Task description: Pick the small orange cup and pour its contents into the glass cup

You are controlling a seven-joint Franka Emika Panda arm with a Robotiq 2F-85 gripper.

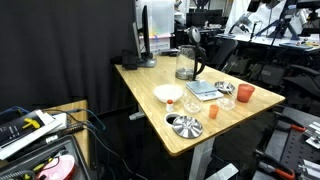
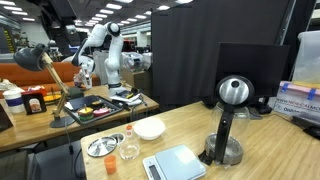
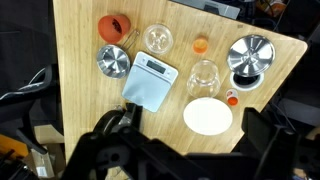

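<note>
The gripper point(image 3: 190, 128) hangs high above the table point(image 3: 80, 95), jaws spread wide and holding nothing. Nearest, almost directly beneath it, sits a white bowl point(image 3: 208, 116). A small white bottle with an orange-red cap stands just beside the bowl's rim, and a scale point(image 3: 152, 80) lies off to the other side. Just ahead of the bowl stands a clear glass vessel point(image 3: 203, 77).

The small orange cup point(image 3: 201, 45) stands upright on the table just beyond that vessel. It is straight ahead of the gripper, well below it, and close to the line midway between the fingers. The coming move therefore calls for travel forward and down, with little sideways correction. The cup is round and has no long axis, so no particular wrist rotation is required. Because the clear vessel crowds the cup's near side, a descent from above looks safer than a low approach. The cup's contents cannot be made out.

The glass cup point(image 3: 158, 39) stands beside the small orange cup, equally far ahead, on the scale's side. A metal lid point(image 3: 250, 55) flanks the opposite side. Farthest off, beyond the glass cup, is the larger orange cup point(image 3: 115, 26), which is not the target.
</note>
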